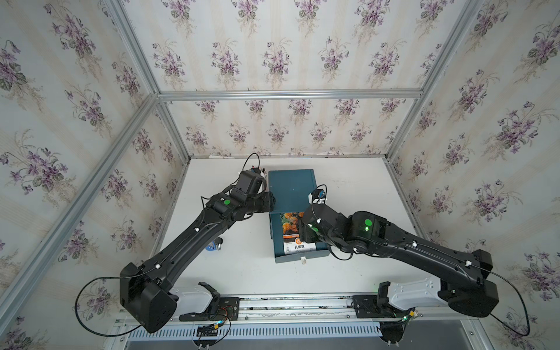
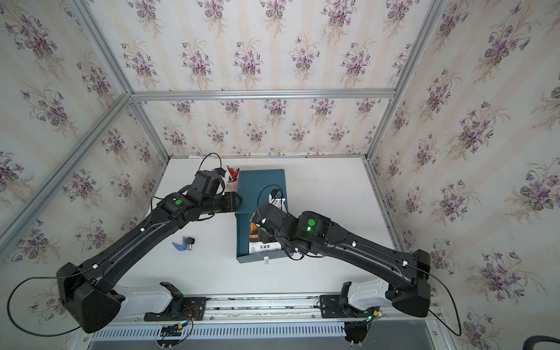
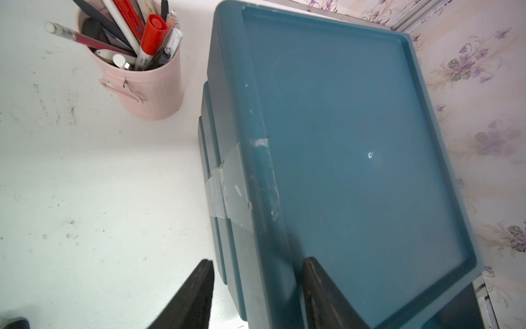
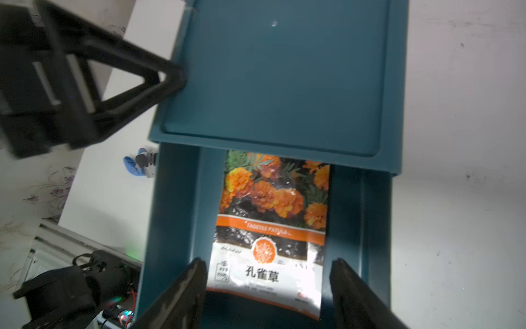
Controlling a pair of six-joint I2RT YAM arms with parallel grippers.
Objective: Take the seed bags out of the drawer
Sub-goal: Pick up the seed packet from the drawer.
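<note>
Right pincer held apart over orange seed bag in drawer | left pincer set astride cabinet edge, grip cannot be told | bag judged light, floppy, slippery, best pinched at white end

seed bag: orange blooms, glossy | flat | inside open drawer

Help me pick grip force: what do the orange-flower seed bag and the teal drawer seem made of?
The orange-flower seed bag: glossy plastic or foil film, going by glare patches and wrinkles. The teal drawer: probably moulded plastic, matt, with rounded edges and even colour.
</note>
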